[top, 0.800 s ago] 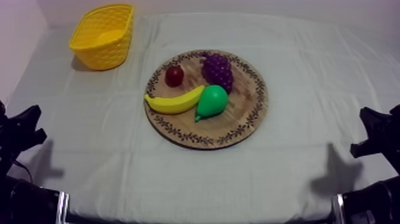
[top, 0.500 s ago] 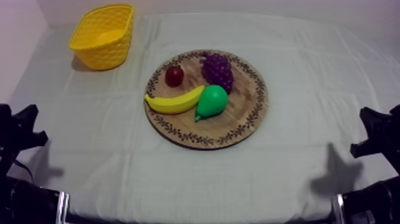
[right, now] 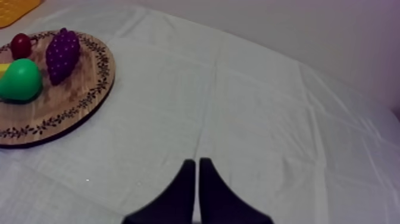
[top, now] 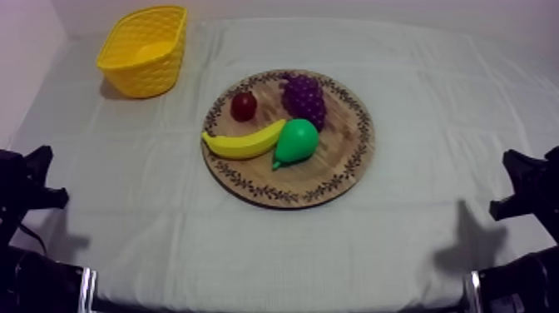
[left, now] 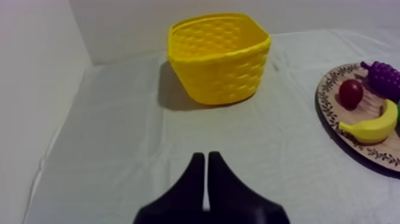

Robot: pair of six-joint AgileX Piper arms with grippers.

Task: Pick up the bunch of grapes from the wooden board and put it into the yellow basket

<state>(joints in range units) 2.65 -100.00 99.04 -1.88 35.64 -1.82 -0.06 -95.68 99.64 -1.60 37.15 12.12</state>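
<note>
1. Nothing of the task is done yet: the bunch of grapes (top: 304,98) lies on the far part of the round wooden board (top: 349,158), beside the small red fruit (top: 244,106) and just behind the pear (top: 296,140).
2. The yellow basket (top: 141,79) stands at the far left of the surface, well apart from the board, and looks empty.
3. The left end effector (left: 206,156) and the right end effector (right: 197,161) sit low at their own sides, each with its fingers pressed together on nothing.
4. Reaching, grasping, carrying and releasing are all left to do.
</note>
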